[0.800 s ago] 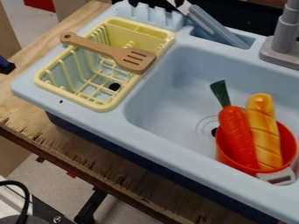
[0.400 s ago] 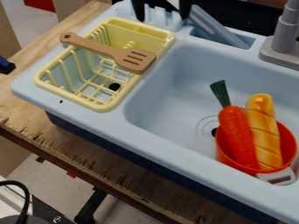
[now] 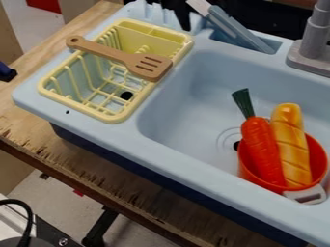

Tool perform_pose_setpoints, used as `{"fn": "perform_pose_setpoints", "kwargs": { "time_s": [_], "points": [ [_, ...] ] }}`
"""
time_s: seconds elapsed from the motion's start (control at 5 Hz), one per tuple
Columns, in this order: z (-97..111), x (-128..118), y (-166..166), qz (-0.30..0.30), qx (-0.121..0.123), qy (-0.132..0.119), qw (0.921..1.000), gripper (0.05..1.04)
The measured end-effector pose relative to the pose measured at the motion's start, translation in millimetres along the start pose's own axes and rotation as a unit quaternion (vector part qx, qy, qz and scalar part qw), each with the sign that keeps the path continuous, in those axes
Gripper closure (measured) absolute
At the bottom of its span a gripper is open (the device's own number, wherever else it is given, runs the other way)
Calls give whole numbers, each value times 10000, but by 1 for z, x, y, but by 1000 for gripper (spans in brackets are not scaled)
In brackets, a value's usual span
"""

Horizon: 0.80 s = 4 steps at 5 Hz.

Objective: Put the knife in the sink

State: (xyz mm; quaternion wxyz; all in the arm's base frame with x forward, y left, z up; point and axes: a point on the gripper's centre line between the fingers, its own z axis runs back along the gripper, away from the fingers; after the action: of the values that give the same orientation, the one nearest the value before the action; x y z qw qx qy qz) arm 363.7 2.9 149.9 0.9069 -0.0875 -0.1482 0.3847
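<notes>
At the top edge of the camera view, the black gripper [image 3: 182, 15] hangs over the sink unit's back rim, just left of the knife. The knife [image 3: 240, 32] leans at a slant in the recess behind the basin, its blue-grey handle down to the right and its pale upper end up to the left. A small gap seems to part the gripper from the knife, though contact is hard to judge. The light blue sink [image 3: 193, 91] holds a red-orange pot at its right, and the knife lies outside the basin.
A yellow dish rack [image 3: 48, 89] with a wooden slotted spatula [image 3: 122, 56] across it stands left of the basin. The pot [image 3: 247, 170] holds a toy carrot [image 3: 261, 149] and a bread loaf [image 3: 290, 144]. The grey faucet [image 3: 312, 48] rises at the upper right.
The gripper came down into view at the top edge, its two sides spread apart a moment ago; it now looks narrower. The knife's pale upper end, hidden a moment ago, shows again.
</notes>
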Motion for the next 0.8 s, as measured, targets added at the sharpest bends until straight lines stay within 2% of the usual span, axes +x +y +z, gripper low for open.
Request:
{"fn": "perform_pose_setpoints", "kwargs": {
  "time_s": [0.2, 0.4, 0.6, 0.8],
  "points": [
    [-3, 6, -10, 443, -397, -202, 9980, 106],
    [-7, 8, -18, 817, -666, -415, 9936, 106],
    [-7, 11, -25, 1150, -757, -655, 9883, 106],
    [-19, 9, -26, 1568, -656, -688, 9830, 106]
  ]
}}
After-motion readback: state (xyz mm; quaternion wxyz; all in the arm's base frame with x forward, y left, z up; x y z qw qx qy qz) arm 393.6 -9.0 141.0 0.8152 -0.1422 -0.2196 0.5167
